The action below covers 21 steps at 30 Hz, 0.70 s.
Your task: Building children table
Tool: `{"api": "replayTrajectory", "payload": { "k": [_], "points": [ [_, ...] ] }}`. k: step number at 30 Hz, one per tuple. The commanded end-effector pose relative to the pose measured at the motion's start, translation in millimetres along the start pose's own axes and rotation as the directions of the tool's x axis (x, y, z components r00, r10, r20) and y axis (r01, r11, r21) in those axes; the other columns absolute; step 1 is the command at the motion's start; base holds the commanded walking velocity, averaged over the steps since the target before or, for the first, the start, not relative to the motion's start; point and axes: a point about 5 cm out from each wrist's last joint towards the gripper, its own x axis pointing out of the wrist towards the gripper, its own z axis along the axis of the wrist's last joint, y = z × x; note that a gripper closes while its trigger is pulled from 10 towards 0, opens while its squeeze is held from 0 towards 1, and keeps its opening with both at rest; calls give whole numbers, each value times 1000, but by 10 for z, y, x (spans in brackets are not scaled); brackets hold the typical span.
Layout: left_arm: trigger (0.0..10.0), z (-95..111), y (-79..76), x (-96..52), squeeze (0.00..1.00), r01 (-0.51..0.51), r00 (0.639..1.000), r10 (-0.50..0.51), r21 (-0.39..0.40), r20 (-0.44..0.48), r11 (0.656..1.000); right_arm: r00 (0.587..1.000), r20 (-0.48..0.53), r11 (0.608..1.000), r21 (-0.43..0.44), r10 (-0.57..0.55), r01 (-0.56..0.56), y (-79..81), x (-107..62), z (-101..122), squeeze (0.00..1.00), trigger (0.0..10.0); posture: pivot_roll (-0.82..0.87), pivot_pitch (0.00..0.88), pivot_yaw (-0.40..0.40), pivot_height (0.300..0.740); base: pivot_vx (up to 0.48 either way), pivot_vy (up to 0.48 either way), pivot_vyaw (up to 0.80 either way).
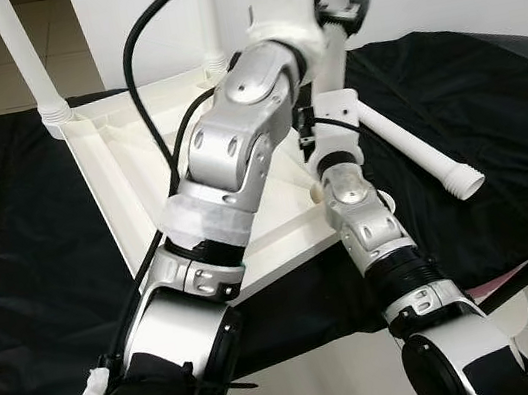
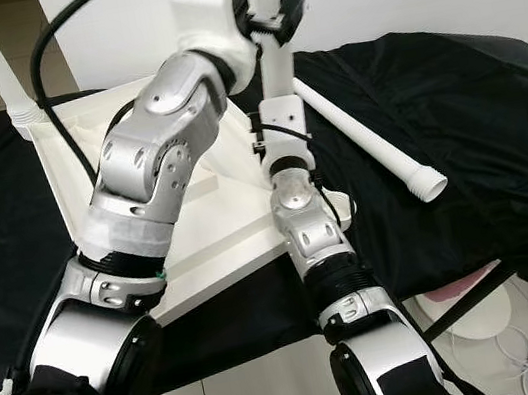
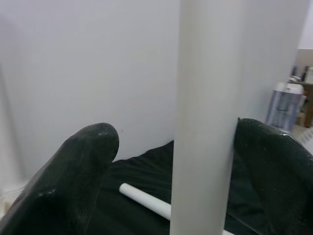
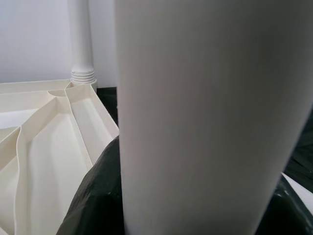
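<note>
Moving an upright leg (image 2: 273, 54) to the upturned tabletop (image 2: 200, 239) on black cloth (image 2: 455, 125): left gripper (image 3: 195, 161) fingers (image 3: 83, 166) spread around it, right gripper (image 4: 195, 215) pinching it. Keep it vertical, then twist evenly once it's seated. Spare leg (image 2: 367, 145) lies at 3 o'clock.

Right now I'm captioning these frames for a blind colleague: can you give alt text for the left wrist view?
An upright white table leg stands between the left gripper's two black fingers, touching the one finger while the other stands apart. Behind, a loose white leg lies on black cloth before a pale wall.
</note>
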Motion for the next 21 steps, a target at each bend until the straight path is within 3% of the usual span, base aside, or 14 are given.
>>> {"api": "replayTrajectory", "payload": {
  "k": [1, 13, 18, 21],
  "points": [
    [10000, -36, 3, -43, 0, 31, 1000, -31, -15, 3, 999, 999, 20, 999, 21, -34, 34, -120, 34, 47, 0, 10000, 54, 24, -53, 740, 0, 0, 0],
    [10000, -441, 304, -367, 0, -124, 989, 117, -70, -89, 990, 993, 15, 993, -7, -114, 114, -571, -8, -73, 0, 10000, 58, 24, -62, 740, 0, 0, 0],
    [10000, -507, 326, -416, 0, -133, 986, 126, -63, -106, 989, 994, 13, 994, -11, -110, 110, -608, -31, -96, 0, 10000, 57, 24, -64, 740, 0, 0, 0],
    [10000, -684, 352, -530, 0, -138, 977, 129, -42, -172, 989, 997, 2, 996, 38, -82, 82, -642, -89, -136, 0, 10000, 54, 24, -62, 740, 0, 0, 0]
  ]
}}
